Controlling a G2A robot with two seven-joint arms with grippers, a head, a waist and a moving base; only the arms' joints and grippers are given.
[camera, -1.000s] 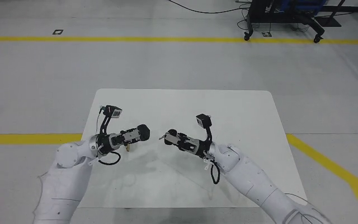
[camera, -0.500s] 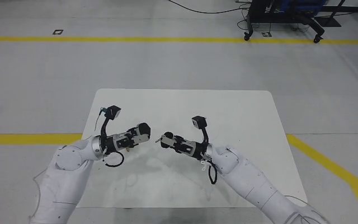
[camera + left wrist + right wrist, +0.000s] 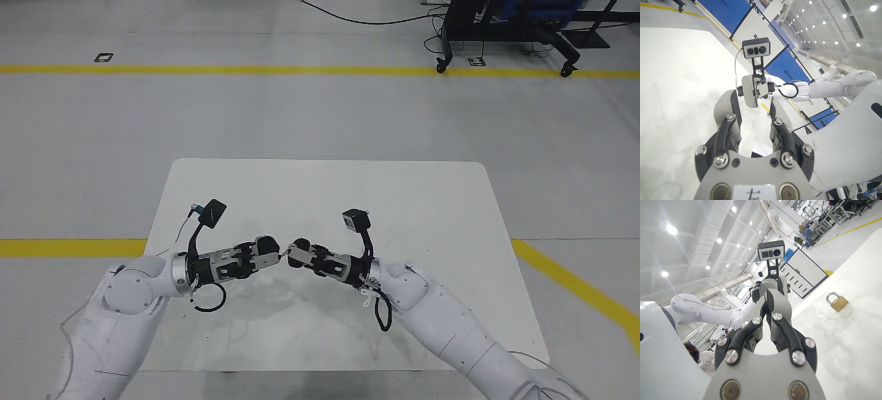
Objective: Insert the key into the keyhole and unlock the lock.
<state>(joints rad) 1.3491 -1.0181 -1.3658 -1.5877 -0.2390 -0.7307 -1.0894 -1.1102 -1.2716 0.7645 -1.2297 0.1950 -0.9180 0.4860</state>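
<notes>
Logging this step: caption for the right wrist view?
Right gripper shut above the table, padlock lying apart on it.

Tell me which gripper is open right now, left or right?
The left gripper: its jaws stand spread apart with a gap between, while the right gripper has its jaws pressed together.

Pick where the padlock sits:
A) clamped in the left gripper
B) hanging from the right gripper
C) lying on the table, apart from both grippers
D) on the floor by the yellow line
C: the right wrist view shows the padlock lying on the white table, apart from the shut right gripper. The left gripper is open and holds nothing.
</notes>
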